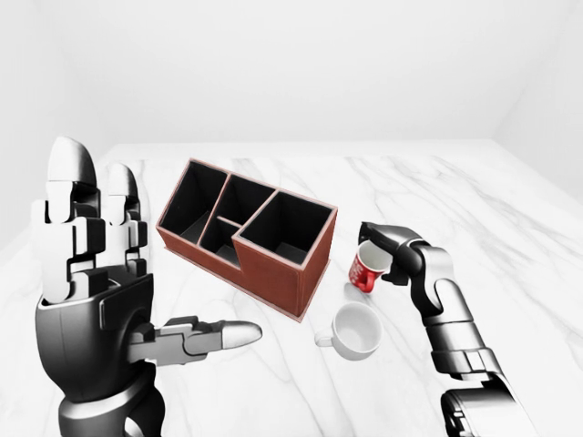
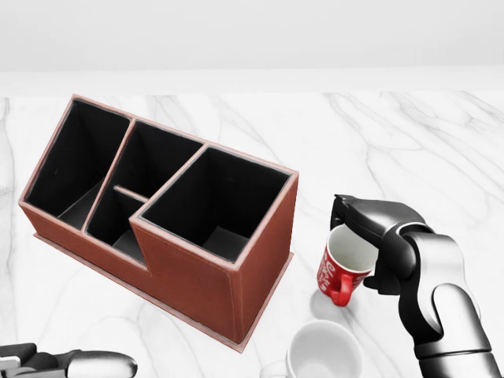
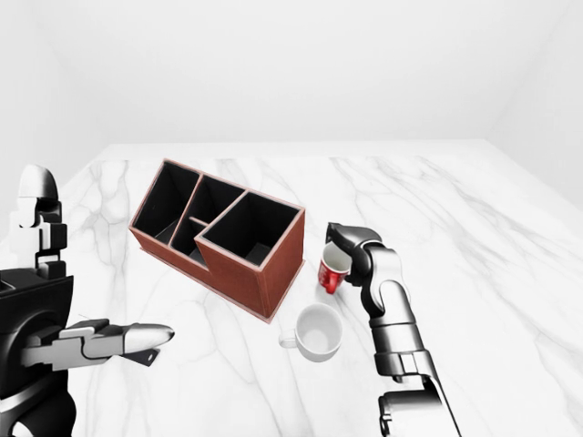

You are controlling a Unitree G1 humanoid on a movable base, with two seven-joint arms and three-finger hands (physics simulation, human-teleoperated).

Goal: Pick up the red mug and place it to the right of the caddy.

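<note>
The red mug (image 2: 339, 272) sits tilted just right of the brown caddy (image 2: 189, 276), close to its right end wall. My right hand (image 2: 361, 230) reaches in from the lower right and is shut on the mug's rim, with a finger inside the opening. I cannot tell whether the mug's base touches the table. The caddy has several black compartments, all empty. My left hand (image 1: 146, 255) is raised at the left of the left-eye view, fingers straight up and thumb out, open and empty, well away from the caddy.
A white mug (image 2: 323, 354) stands upright on the marble table (image 2: 394, 134), just below the red mug and near the caddy's lower right corner. White walls rise beyond the table's far edge.
</note>
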